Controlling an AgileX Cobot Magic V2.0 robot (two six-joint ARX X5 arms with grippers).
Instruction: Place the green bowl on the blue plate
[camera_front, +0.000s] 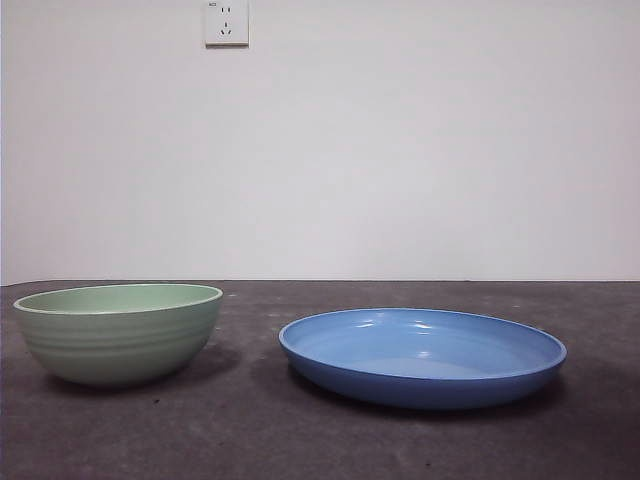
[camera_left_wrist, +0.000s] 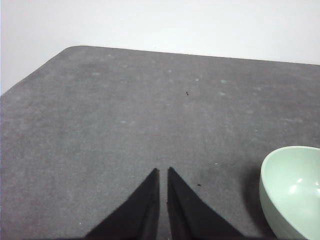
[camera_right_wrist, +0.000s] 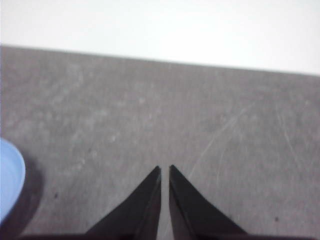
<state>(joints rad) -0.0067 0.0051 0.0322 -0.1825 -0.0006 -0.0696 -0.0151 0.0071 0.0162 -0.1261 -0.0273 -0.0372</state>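
Sitting apart: green bowl (camera_front: 118, 345), blue plate (camera_front: 422, 356); both pincers (camera_left_wrist: 163, 171) (camera_right_wrist: 165, 168) pressed together (empty).

I see the green bowl (camera_front: 118, 345) upright at nine o'clock, apart from the glossy, shallow blue plate (camera_front: 422, 357) lying flat at three o'clock.

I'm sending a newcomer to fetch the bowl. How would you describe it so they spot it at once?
On the dark grey table, under the wall socket, stand two dishes, apart from each other. In the front view the bowl is the left one. It is pale green, deep, with faint ridges on its wall, whereas the plate is blue, wider and shallow.
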